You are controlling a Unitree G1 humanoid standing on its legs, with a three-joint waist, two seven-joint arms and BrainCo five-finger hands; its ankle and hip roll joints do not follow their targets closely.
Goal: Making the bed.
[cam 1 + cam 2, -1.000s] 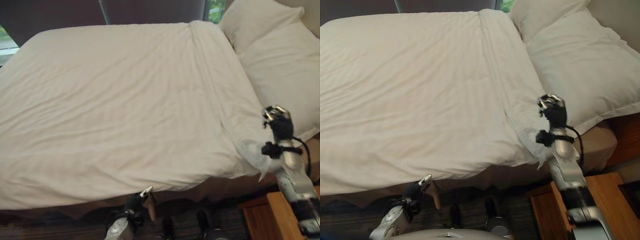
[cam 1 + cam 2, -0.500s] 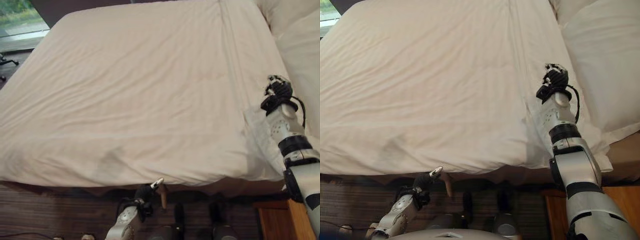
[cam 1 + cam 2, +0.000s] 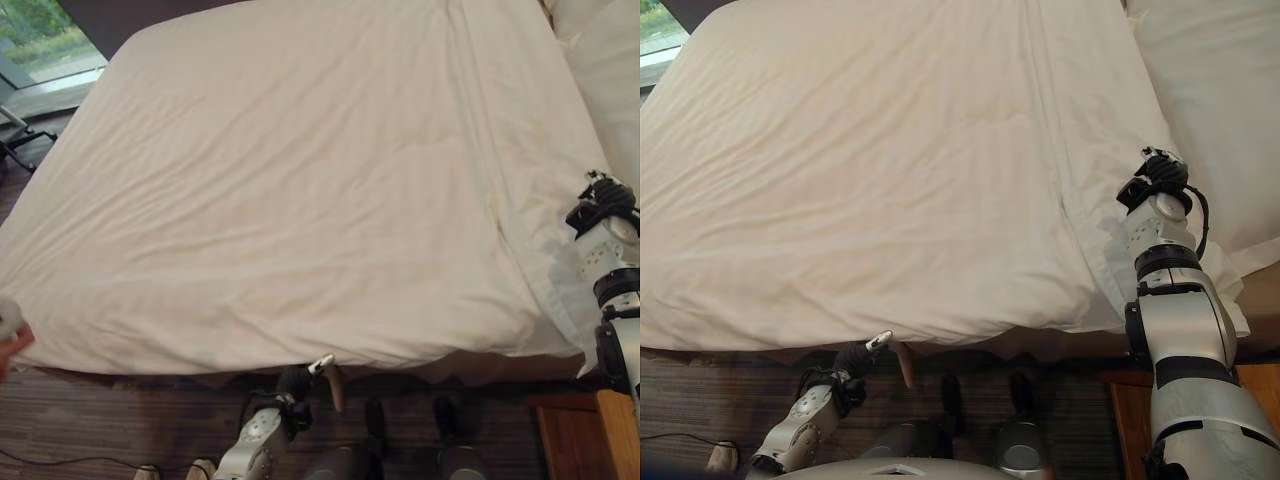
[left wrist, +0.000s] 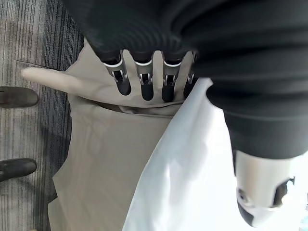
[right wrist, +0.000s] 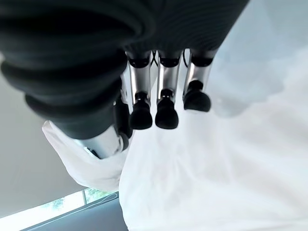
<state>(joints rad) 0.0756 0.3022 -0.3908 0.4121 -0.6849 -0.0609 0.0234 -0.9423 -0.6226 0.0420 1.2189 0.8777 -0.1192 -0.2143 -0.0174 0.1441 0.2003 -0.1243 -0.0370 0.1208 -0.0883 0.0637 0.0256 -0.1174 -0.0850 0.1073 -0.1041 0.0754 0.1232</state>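
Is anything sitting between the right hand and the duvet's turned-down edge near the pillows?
Nothing visible. The right hand hangs directly over the duvet by its folded edge, beside the pillow, with bare white cloth beneath its fingers. The left hand is low at the bed's near edge.

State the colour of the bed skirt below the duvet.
The fabric bed skirt is beige; left wrist view shows it best.

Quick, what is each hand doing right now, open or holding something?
Left hand: open, fingers straight at the beige bed skirt.
Right hand: nearly closed, over the white duvet.
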